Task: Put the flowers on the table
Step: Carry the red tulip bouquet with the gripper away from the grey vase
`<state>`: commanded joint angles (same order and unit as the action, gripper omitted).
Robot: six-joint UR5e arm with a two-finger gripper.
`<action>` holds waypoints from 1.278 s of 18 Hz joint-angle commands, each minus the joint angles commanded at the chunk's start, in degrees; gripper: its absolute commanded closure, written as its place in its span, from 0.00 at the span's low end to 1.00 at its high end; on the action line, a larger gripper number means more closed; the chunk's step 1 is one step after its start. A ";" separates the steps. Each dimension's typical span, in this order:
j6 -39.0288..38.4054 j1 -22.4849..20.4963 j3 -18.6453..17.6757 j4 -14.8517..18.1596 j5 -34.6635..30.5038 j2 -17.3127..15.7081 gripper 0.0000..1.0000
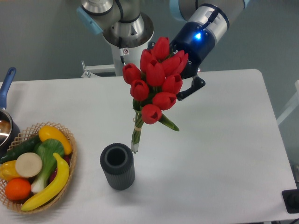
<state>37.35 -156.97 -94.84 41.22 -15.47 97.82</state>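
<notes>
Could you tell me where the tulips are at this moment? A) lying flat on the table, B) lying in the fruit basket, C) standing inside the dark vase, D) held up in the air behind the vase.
D: the flowers hang tilted at the gripper, stem ends out of the vase.

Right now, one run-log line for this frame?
phase: carry | flowers: lifted out of vase, stems tilted above table | gripper: behind blooms, jaws hidden | placed: no

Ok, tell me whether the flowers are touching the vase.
Apart. The camera view shows the flowers held up, stem ends beside the vase rim with white table between.
</notes>
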 joint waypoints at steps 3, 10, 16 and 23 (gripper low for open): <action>-0.09 0.09 0.00 0.00 -0.09 0.09 0.51; 0.18 -0.53 -0.26 0.00 -0.09 0.09 0.51; 0.26 -0.79 -0.26 0.09 -0.44 0.18 0.51; 2.20 -5.36 -0.70 0.18 -2.01 0.00 0.51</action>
<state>39.55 -162.33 -95.54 41.40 -17.48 97.82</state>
